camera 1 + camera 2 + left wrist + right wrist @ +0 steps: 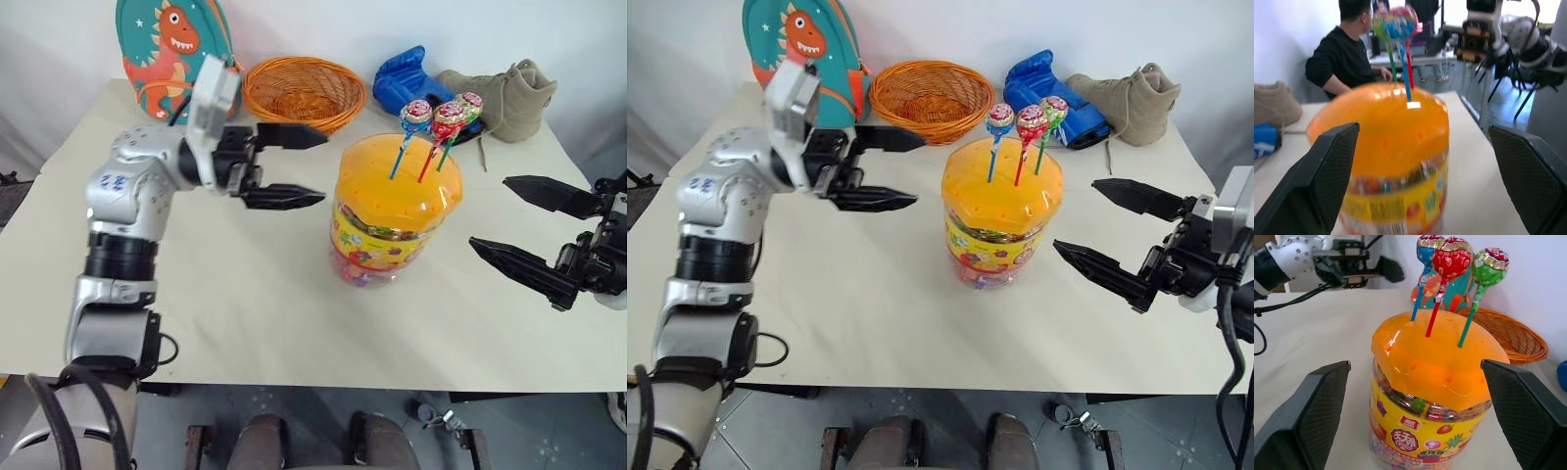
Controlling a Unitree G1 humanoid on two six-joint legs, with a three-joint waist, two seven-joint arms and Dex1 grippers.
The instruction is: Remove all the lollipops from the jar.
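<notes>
The jar (397,211) is a clear plastic tub with a domed orange lid, standing at the middle of the white table (274,304). Three lollipops (443,116) stand upright in the lid's holes on blue, red and green sticks. My left gripper (306,166) is open, raised level left of the jar and pointing at it, with a gap between them. My right gripper (502,215) is open to the jar's right, also pointing at it. Both wrist views face the jar (1437,391) between spread fingers. Neither gripper holds anything.
A woven orange basket (304,91) sits behind the jar. A dinosaur backpack (168,49) stands at the back left; a blue glove (407,76) and a tan boot (509,96) lie at the back right. A seated person (1344,58) is beyond the table.
</notes>
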